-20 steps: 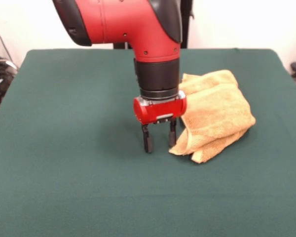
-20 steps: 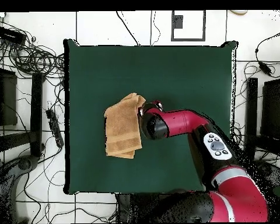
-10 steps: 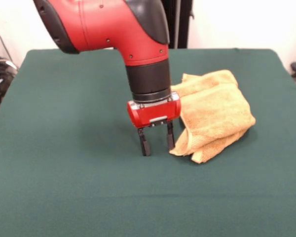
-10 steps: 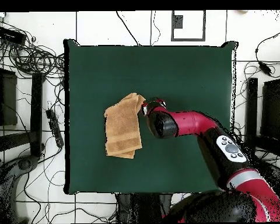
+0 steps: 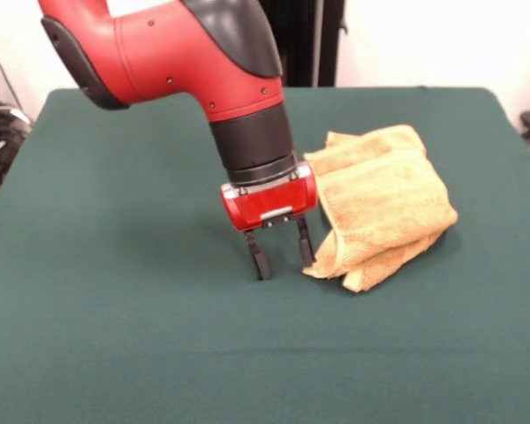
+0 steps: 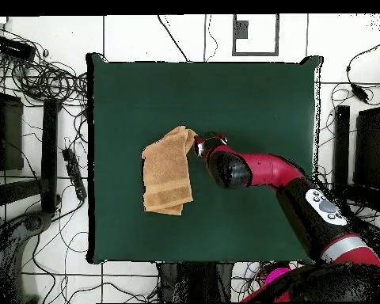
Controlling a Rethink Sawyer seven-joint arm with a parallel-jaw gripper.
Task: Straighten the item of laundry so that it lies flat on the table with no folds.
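Your gripper [image 5: 282, 258] was down at the table [image 5: 115, 336] with its fingers spread apart – empty – just beside the towel [image 5: 384, 203], which sat folded over right of center.

arm [image 5: 172, 53]: enters from 11 o'clock, wrist tilted | gripper [image 5: 283, 254]: fingers spread apart, pointing down toward 6 o'clock, empty

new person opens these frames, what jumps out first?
The big red arm reaching down over the middle of the green table, its tool open and low beside the towel. Then the orange-tan towel, folded over in layers just next to the tool, not flat.
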